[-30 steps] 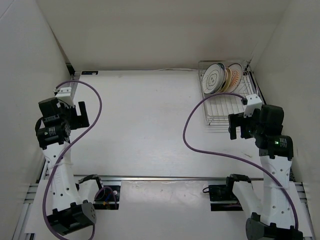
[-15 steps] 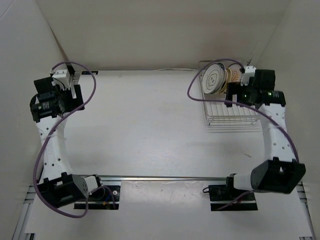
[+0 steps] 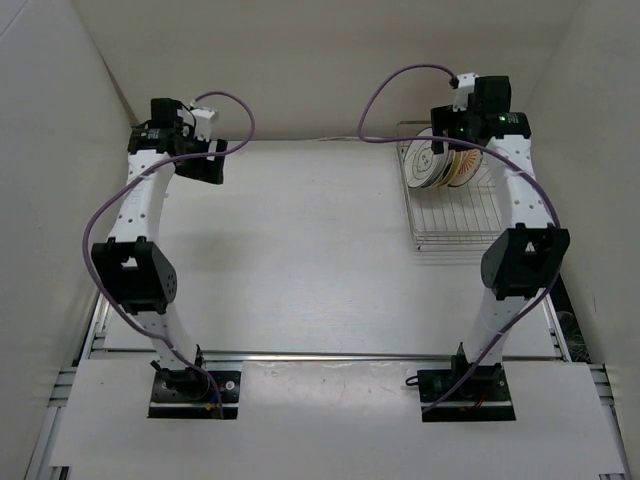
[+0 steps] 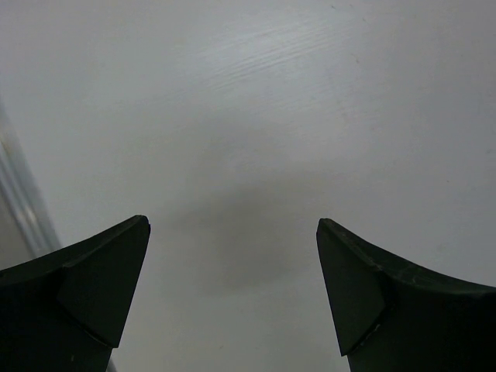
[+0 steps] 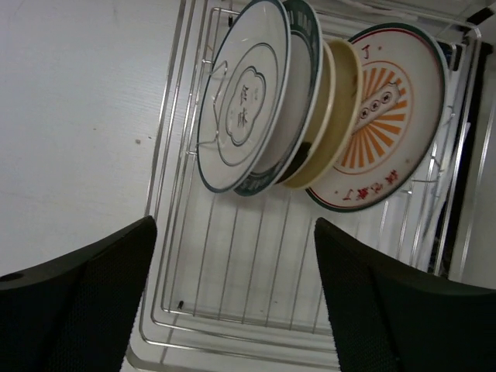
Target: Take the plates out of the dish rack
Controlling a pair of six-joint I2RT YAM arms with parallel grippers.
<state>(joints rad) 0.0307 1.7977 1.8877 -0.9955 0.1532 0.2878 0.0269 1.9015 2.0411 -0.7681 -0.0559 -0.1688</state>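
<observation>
Leaning together in one wire dish rack point(image 5: 246, 288), five plates point(image 5: 242, 108), rims overlapping.

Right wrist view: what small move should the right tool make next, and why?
Probably lower the open right tool toward the rim of the lettered white plate: it stands outermost in the dish rack, and the tool hangs above, holding nothing.

Dish rack point(image 3: 458, 218): far right corner of table point(image 3: 300, 250). Plates point(image 3: 438, 160): on edge, side by side, in far end of rack.
</observation>
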